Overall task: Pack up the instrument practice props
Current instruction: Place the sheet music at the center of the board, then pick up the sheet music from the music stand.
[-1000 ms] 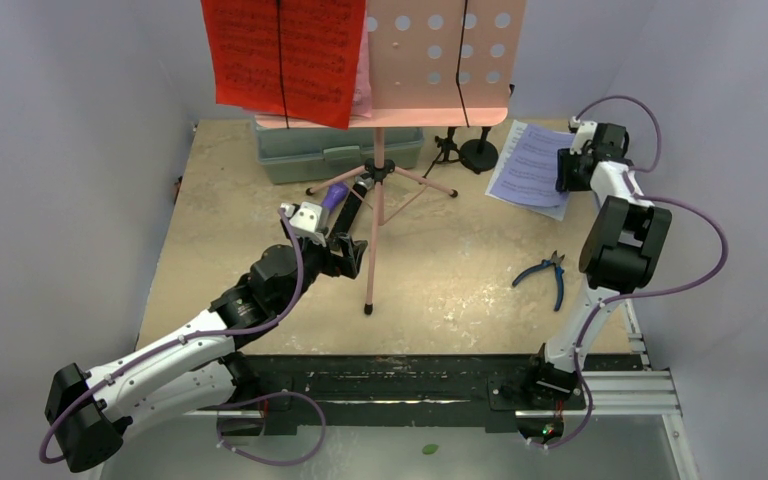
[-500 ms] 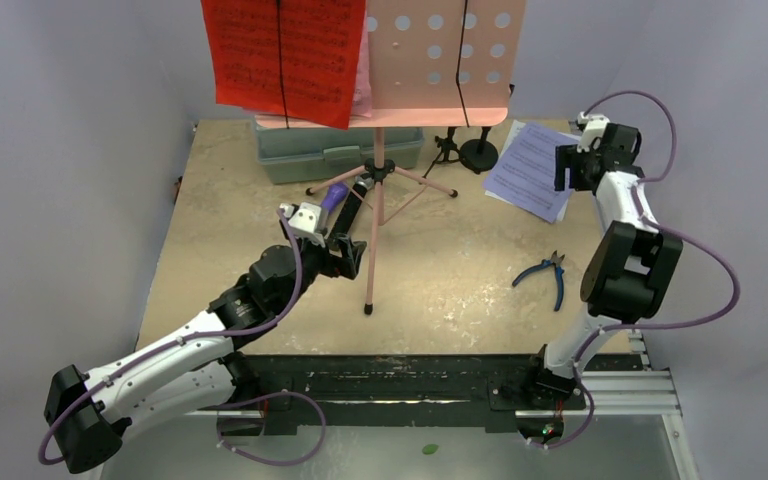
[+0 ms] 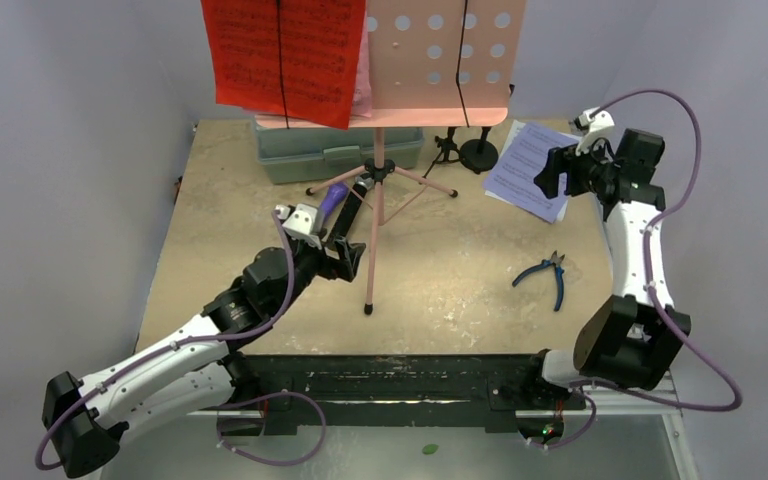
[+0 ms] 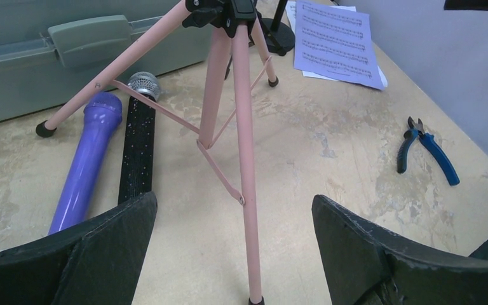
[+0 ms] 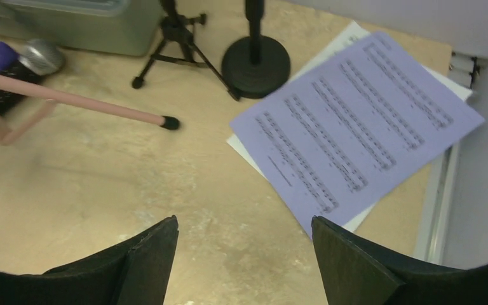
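Observation:
The pink tripod [image 3: 377, 215] stands mid-table with its perforated tray [image 3: 450, 60] up top, holding red sheet music [image 3: 280, 55]. My left gripper [image 3: 348, 256] is open, and the tripod's near leg [image 4: 244, 159] stands beyond its fingertips without touching them. The purple microphone [image 4: 86, 165] and the black silver-headed microphone [image 4: 138, 140] lie side by side under the tripod. My right gripper [image 3: 548, 177] is open and empty, hovering at the near edge of the lavender sheet-music page with white paper under it. A round-base mic mount [image 5: 255, 63] and a small tripod mount [image 5: 178, 38] stand to the left of the pages.
The grey-green case [image 3: 335, 150] sits shut at the back behind the tripod. Blue-handled pliers [image 3: 545, 273] lie at the right front. Walls close in on the left, back and right. The table's right edge [image 5: 441, 184] is just past the pages.
The right arm has swung its elbow toward the front of the table and its gripper has shifted slightly left over the lavender page. The left arm has barely moved.

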Controlling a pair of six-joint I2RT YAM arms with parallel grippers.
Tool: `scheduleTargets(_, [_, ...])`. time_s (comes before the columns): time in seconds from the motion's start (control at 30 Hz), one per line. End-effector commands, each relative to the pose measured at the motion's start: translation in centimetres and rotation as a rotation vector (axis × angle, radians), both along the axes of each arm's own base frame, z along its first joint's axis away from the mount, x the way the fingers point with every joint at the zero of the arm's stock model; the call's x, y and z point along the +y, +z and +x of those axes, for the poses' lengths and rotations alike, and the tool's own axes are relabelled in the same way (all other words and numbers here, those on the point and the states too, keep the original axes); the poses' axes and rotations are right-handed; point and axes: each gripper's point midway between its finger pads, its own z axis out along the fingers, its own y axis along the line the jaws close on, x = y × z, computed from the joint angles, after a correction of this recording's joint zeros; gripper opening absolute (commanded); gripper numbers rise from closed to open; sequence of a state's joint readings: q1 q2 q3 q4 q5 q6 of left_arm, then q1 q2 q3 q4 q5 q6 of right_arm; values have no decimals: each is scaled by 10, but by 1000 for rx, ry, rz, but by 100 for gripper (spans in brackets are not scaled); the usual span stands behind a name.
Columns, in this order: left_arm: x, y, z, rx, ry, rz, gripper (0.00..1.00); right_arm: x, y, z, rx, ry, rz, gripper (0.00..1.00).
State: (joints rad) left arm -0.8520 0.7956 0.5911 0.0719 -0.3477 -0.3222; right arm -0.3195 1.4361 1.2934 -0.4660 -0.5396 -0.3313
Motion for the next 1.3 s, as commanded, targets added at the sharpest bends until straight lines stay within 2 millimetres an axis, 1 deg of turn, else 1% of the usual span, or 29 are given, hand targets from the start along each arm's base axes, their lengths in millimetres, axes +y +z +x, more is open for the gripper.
scheduleTargets(0.0, [-3, 25, -5, -30, -32, -50, 92, 43, 37, -32, -103, 181, 80, 81])
scheduleTargets(0.1, [-4, 29, -9, -31, -48, -60, 92, 59, 51, -52, -159, 239, 94, 83])
scheduleTargets(0.17, [-4, 32, -10, -31, -57, -67, 92, 68, 53, -63, -180, 279, 111, 84])
scheduleTargets(0.3, [-6, 41, -13, -28, -73, -73, 92, 86, 42, -82, -191, 357, 152, 84])
scheduleTargets(0.33, [-6, 47, -13, -33, -75, -84, 92, 88, 40, -86, -193, 372, 159, 84])
scheduleTargets(0.4, [-6, 48, -15, -16, -81, -72, 92, 94, 35, -91, -193, 404, 183, 85])
scheduleTargets(0.47, [-7, 56, -18, -17, -95, -75, 92, 99, 33, -95, -196, 435, 207, 85])
scheduleTargets(0.6, [-9, 78, -22, -29, -119, -93, 96, 105, 30, -101, -199, 472, 229, 85])
scheduleTargets(0.73, [-9, 101, -29, -35, -148, -113, 98, 106, 22, -103, -192, 484, 231, 85])
scheduleTargets(0.83, [-8, 123, -33, -42, -163, -119, 99, 106, 18, -104, -182, 487, 233, 85])
scheduleTargets(1.03, [-2, 182, -42, -96, -186, -140, 99, 107, 16, -108, -178, 527, 208, 85])
scheduleTargets(1.17, [-2, 212, -44, -146, -205, -151, 98, 107, 16, -110, -171, 531, 204, 85])
scheduleTargets(1.27, [-5, 227, -38, -149, -194, -119, 97, 108, 17, -111, -168, 534, 204, 85])
